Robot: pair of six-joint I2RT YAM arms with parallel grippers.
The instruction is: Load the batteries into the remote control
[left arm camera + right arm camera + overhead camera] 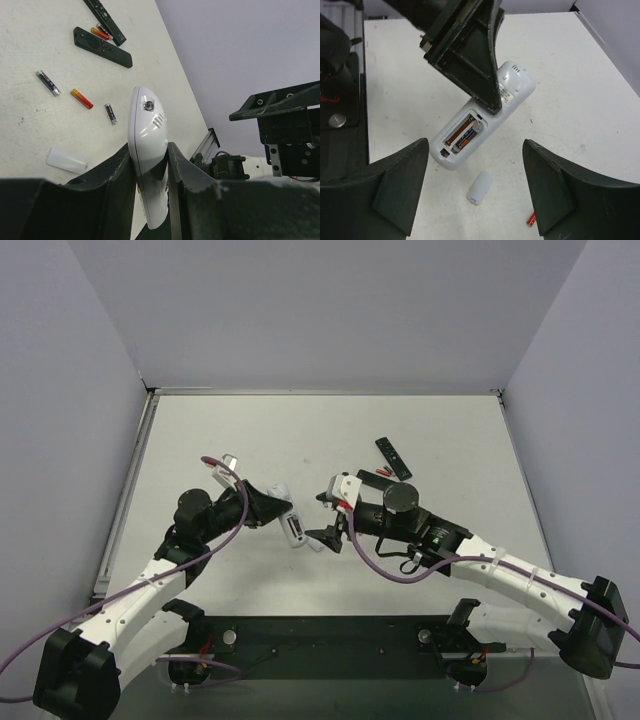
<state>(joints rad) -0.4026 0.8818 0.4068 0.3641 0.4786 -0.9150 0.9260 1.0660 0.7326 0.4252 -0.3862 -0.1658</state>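
The right tool (475, 150) hung released and empty, jaws spread wide, facing the open back of the white remote (514, 85). The left tool (149, 147) was clenched across that remote's middle, holding it above the bench (580, 100). The remote's long axis slanted, with the battery bay (464, 134) at the end nearer the right tool. One dark cell (471, 136) sat in the bay. Whether the orange strip beside it was a second cell or a bare slot could not be told.

The bay cover (480, 187) lay on the bench just past the remote's bay end, between the right tool's jaws. A red battery (81, 98) and a dark grey battery (48, 82) lay loose beyond the remote on the right arm's side, short of the black remotes (102, 46). The right arm looked the nearer one for any fetch. Bare bench surrounded the remote, with the walls well apart.
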